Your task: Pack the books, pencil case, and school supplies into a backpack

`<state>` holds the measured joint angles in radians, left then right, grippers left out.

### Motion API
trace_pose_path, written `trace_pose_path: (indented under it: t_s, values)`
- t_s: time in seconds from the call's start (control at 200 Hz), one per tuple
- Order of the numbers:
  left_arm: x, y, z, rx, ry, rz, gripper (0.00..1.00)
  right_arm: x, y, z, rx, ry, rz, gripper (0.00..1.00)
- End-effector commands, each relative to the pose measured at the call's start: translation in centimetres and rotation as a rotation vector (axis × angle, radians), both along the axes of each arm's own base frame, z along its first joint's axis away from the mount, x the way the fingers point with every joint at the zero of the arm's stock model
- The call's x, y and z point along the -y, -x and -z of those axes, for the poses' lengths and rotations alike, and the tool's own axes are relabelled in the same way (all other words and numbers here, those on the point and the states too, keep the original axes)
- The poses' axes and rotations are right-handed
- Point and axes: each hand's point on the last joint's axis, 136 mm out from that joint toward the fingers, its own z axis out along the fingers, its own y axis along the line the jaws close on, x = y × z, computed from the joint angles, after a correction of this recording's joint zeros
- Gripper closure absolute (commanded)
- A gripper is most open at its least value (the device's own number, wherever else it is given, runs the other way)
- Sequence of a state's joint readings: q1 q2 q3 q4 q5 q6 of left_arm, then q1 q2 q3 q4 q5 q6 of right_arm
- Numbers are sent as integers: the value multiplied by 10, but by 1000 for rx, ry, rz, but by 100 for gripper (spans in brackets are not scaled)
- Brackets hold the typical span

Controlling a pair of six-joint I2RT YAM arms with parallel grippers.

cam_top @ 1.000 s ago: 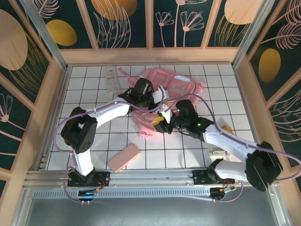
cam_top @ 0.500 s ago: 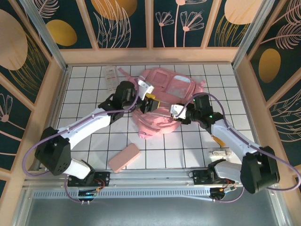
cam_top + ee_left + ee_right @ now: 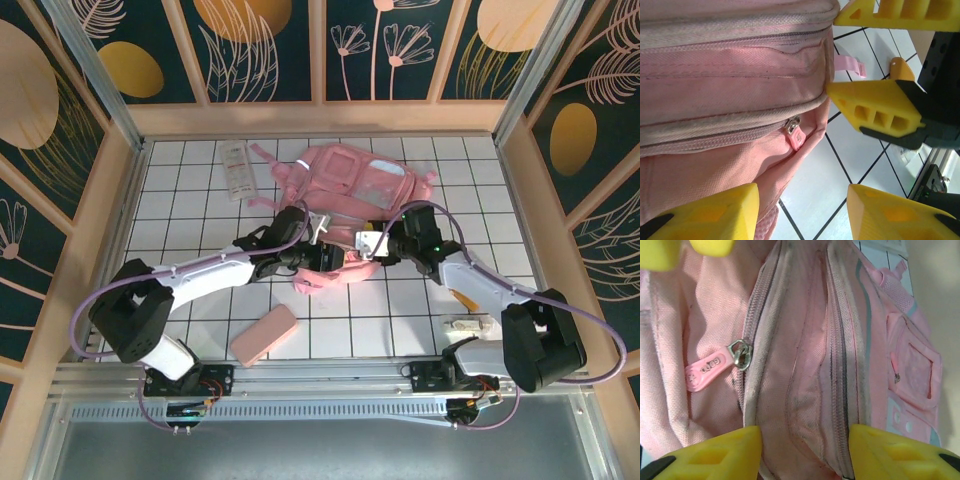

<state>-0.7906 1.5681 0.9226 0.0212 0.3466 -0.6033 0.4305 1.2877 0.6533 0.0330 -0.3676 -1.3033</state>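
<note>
White tiles ruled with dark lines cover the table (image 3: 180, 205), fenced by wooden rails under dark floral panels. The backpack (image 3: 365, 190) lies flat around the middle of the surface, reaching toward the far edge, and both arms meet at its nearer side. It looks like light, limp fabric that will sag, fold and slide on the tiles, so one lip of its mouth will probably need holding up while things go in. The firm zip seam is the better hold, and the little pink zip pull (image 3: 704, 374) is the place to pinch, though it is small and may slip. Whether that zip is open I cannot tell. The left gripper (image 3: 802, 192) has its fingers spread, gripping nothing, over the bag's edge below the pull. The right gripper (image 3: 805, 432) is likewise spread and empty above the seams. They sit just beside each other, so crowding is the main risk, along with the loose straps (image 3: 262, 155) on the far side. The pencil case (image 3: 265, 335) lies near the near edge, left of middle, well apart from the bag; it looks a soft pouch, easiest taken across its narrow width. The clear packet (image 3: 235, 168) lies by the far-left corner, flat and likely slick, and a whitish item (image 3: 468, 325) lies toward the near-right corner.
</note>
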Motion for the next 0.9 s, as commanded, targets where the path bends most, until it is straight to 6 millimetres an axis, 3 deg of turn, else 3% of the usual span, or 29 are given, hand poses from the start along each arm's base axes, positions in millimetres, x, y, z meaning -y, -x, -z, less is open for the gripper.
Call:
trace_pose_path:
  t_s: [0.0, 0.14, 0.17, 0.185, 0.35, 0.495, 0.636, 0.771, 0.896]
  values:
    - [3, -5, -4, -23, 3, -27, 51, -5, 12, -8, 60, -46, -36, 39]
    - [4, -6, -3, -23, 13, -30, 51, 7, 9, -14, 173, -63, 32, 15]
    - [4, -6, -2, -23, 10, -26, 51, 9, 6, -16, 185, -72, 52, 2]
    - [5, -6, -2, -22, 10, -24, 51, 9, 4, -19, 192, -82, 63, 1]
    - [6, -10, -3, -5, 3, -24, 53, 9, -12, -28, 190, -96, 110, 1]
    - [4, -10, -5, 7, -2, -24, 54, 5, -23, -17, 158, -58, 108, 1]
    - [2, -11, -5, 13, -10, -35, 54, 2, -23, 2, 116, -27, 95, 11]
    - [1, -10, -1, 1, -15, -42, 54, 3, -30, 4, 147, -22, 130, 25]
    - [3, -11, -4, 1, 12, -46, 55, 1, -29, 0, 153, -48, 130, 18]
